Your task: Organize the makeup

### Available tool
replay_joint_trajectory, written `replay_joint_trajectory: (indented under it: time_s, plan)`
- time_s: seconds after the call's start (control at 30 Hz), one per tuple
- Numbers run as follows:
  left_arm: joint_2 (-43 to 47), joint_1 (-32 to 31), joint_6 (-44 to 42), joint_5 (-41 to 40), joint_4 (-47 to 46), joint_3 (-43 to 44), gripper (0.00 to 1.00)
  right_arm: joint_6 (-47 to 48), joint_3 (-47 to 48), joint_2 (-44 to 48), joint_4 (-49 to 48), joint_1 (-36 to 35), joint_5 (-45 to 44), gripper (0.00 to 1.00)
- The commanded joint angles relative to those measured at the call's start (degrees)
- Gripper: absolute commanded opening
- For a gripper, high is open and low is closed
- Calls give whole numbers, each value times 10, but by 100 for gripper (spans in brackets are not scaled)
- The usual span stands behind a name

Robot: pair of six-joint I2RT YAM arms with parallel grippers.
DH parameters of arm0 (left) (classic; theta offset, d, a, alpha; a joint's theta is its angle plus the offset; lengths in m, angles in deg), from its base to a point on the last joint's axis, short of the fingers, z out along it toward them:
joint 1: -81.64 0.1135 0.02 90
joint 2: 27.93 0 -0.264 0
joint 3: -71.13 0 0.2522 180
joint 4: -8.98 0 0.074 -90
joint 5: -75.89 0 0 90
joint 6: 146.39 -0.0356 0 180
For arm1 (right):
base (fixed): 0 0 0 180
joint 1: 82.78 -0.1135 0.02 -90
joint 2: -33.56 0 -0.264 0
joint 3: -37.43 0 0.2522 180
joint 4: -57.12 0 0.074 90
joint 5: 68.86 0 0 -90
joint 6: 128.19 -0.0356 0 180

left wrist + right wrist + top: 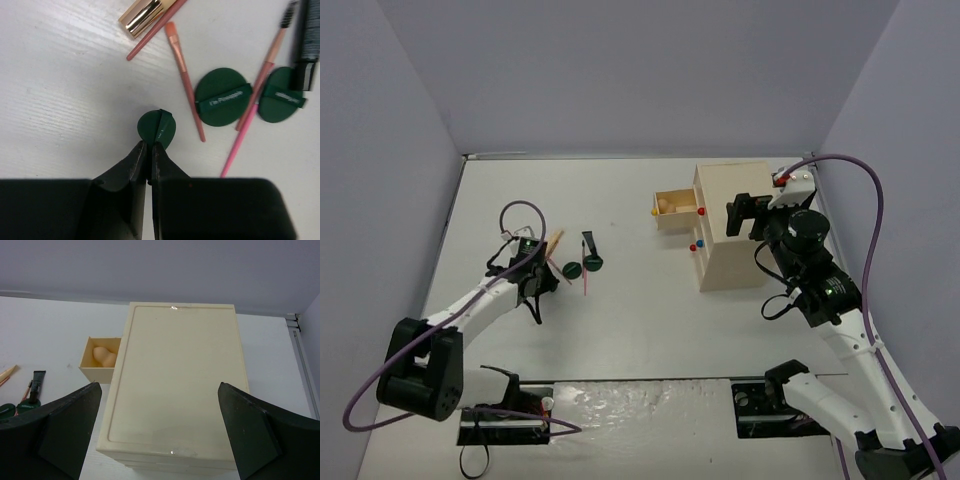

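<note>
Beige wood drawer box (732, 225) stands right, one drawer (672, 212) open; our right gripper (160, 425) hangs spread, empty, above it; our left gripper (149, 150) pinches the small green puff (157, 127) by its rim, near a brush (186, 80); we should lift slowly, as the bite looks thin.

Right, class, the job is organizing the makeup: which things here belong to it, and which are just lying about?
Job: small green puff, pinched by the left tool; two larger green puffs; pink brushes; gold tube; black tube; beige sponge; drawer box.
Lying about: purple cable.
</note>
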Motion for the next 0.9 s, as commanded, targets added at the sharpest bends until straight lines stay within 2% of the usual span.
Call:
replay_joint_trajectory:
  time_s: [0.0, 0.13, 0.23, 0.4, 0.6, 0.7, 0.87]
  plan:
    - [69, -15, -37, 31, -9, 70, 0, -3, 2, 2, -50, -3, 1, 100]
    - [30, -84, -97, 68, -35, 179, 0, -3, 3, 3, -50, -3, 2, 100]
    - [-25, -126, -151, 111, -68, 282, 0, -2, 3, 3, -50, -3, 0, 100]
    - [-137, -190, -249, 133, -105, 414, 0, -1, 3, 6, -49, -4, -3, 100]
    - [-265, -223, -295, 187, -136, 561, 0, 2, 2, 9, -50, -4, -9, 100]
    - [-313, -238, -320, 196, -141, 605, 0, 3, 0, 9, -50, -4, -12, 100]
    - [-371, -246, -338, 185, -96, 679, 6, 3, -1, 6, -50, -4, -11, 100]
